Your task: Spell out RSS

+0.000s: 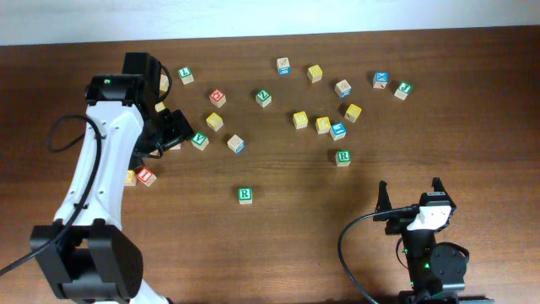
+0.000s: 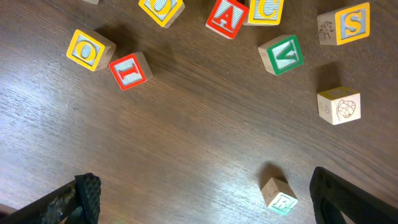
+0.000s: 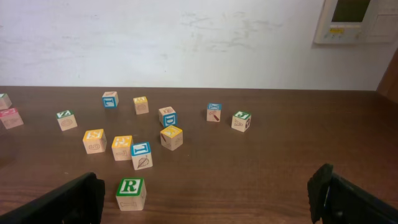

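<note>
Two green R cubes lie on the table, one [image 1: 245, 195] [image 2: 280, 196] near the middle and one [image 1: 342, 157] [image 3: 130, 193] to the right. A yellow S cube [image 2: 351, 23] [image 1: 215, 122] sits beside a green V cube [image 2: 282, 54]. Two yellow cubes [image 3: 94, 140] [image 3: 122, 147] have letters too small to read. My left gripper [image 1: 173, 128] [image 2: 208, 205] hangs open over the left cluster, holding nothing. At the front right my right gripper [image 1: 410, 192] [image 3: 208, 202] stands open and empty, with the right R cube just ahead of its left finger.
Several other letter cubes lie scattered across the back half of the table, among them a red I [image 2: 130, 70], a yellow O [image 2: 91, 50], a red A [image 2: 227, 15] and a blue cube [image 3: 142, 154]. A white wall [image 3: 186, 43] stands behind the table.
</note>
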Controlling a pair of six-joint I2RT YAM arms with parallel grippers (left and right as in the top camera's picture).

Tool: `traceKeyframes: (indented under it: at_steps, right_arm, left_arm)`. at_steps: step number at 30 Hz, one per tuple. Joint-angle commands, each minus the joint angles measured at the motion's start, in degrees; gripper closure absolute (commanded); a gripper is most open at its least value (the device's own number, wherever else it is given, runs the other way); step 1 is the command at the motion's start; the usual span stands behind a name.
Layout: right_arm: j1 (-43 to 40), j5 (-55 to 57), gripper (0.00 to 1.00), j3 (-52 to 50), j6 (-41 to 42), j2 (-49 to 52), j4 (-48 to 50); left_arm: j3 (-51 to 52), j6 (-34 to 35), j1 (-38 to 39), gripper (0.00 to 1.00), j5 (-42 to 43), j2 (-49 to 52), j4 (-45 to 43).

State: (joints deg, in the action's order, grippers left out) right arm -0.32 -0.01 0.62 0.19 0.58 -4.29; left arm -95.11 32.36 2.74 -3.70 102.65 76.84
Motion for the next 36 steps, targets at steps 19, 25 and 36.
traceKeyframes:
  at_steps: [19, 25, 36]
  right_arm:
    - [0.4, -44.0, 0.02, -0.3, 27.6, -0.3, 6.0]
    - [0.4, -44.5, 0.02, -0.3, 36.1, -0.3, 7.2]
    - [0.3, -44.4, 0.02, -0.3, 37.4, -0.3, 11.5]
  left_arm:
    - [-0.6, -0.3, -0.3, 0.01, -1.3, 0.0, -0.2]
    - [-0.6, -0.3, -0.3, 0.01, -1.3, 0.0, -0.2]
    - [-0.6, -0.3, -0.3, 0.01, -1.3, 0.0, -0.2]
